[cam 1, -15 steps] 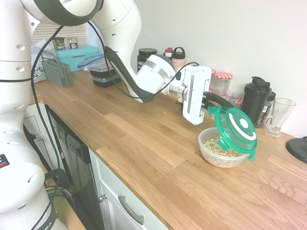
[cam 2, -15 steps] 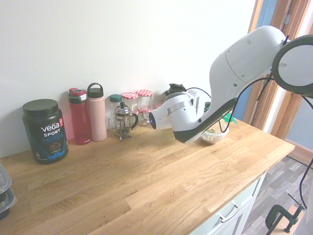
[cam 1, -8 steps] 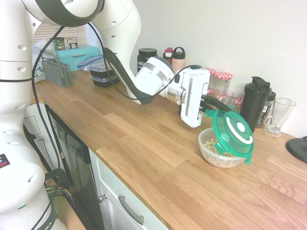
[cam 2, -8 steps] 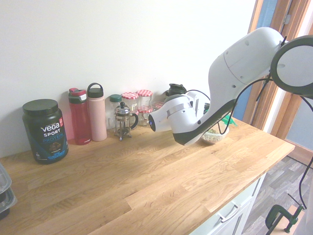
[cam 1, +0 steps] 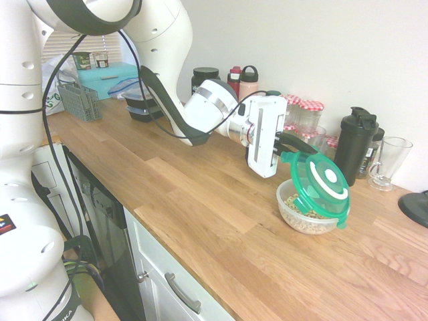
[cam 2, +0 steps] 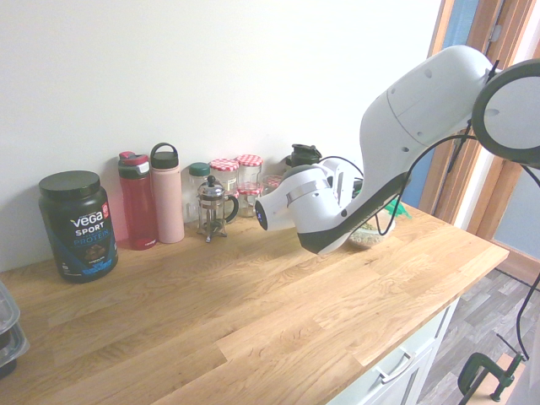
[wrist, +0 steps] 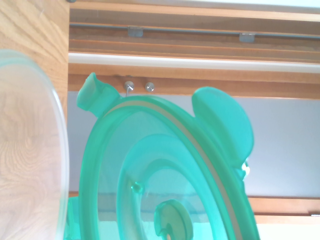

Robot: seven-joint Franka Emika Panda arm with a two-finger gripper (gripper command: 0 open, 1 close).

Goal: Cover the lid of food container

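First exterior view: fingers (cam 1: 286, 146) closed on edge of green lid (cam 1: 322, 182); lid tilted above clear bowl (cam 1: 306, 212), bowl holding ring-shaped cereal (cam 1: 295, 202). Glass mug (cam 1: 389, 164) and black shaker (cam 1: 354, 146) near, toward wall. Bare wood in front of bowl, up to counter (cam 1: 200, 214) edge.

Second exterior view: bowl partly behind arm; French press (cam 2: 213, 209) beside lidded jars (cam 2: 224, 175).

Wrist view: lid underside, clip tabs; bowl rim beside, counter beneath.
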